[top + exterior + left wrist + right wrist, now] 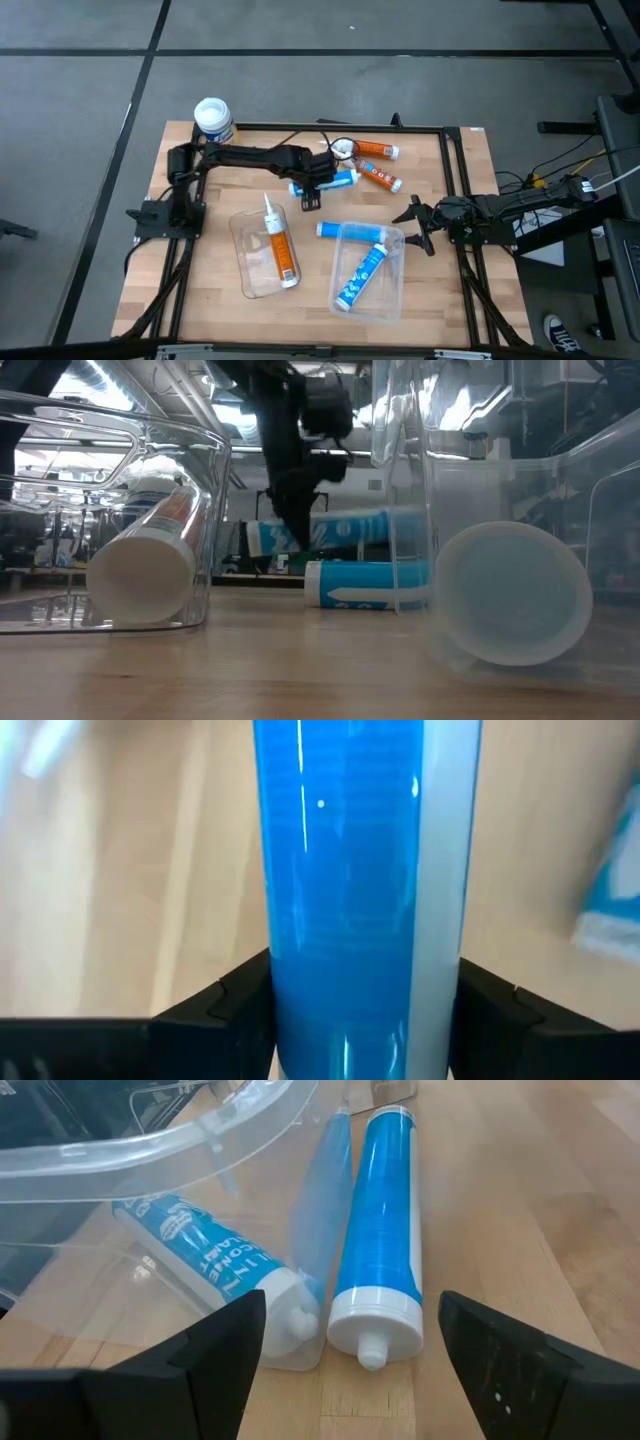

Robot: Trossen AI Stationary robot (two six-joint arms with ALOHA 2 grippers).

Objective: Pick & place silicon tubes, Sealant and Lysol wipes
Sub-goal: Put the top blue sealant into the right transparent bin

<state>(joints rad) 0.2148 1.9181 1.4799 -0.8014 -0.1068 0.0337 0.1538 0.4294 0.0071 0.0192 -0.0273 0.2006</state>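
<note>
My left gripper (312, 190) is shut on a blue silicone tube (335, 180) over the table's middle; the low view shows this tube (345, 527) above the wood. Two orange tubes (376, 151) (381, 179) lie just beyond it. A second blue tube (380, 1250) lies on the table against the right clear container (392, 300), which holds a third blue tube (360, 275). The left clear container (243, 262) holds an orange-and-white sealant tube (279, 245). The Lysol wipes (213, 117) stand at the far left corner. My right gripper (420, 222) waits open at the right. My left gripper pinches the blue tube's round body (350, 950) between its two fingers (235, 1010), toward the tube's left end. The fingers come steeply from above and lie across the tube. The tube hangs roughly level, clear of the table.
A black frame (455, 180) borders the wooden table. Cables trail along the frame on both sides. Bare wood shows between the two containers and along the near edge.
</note>
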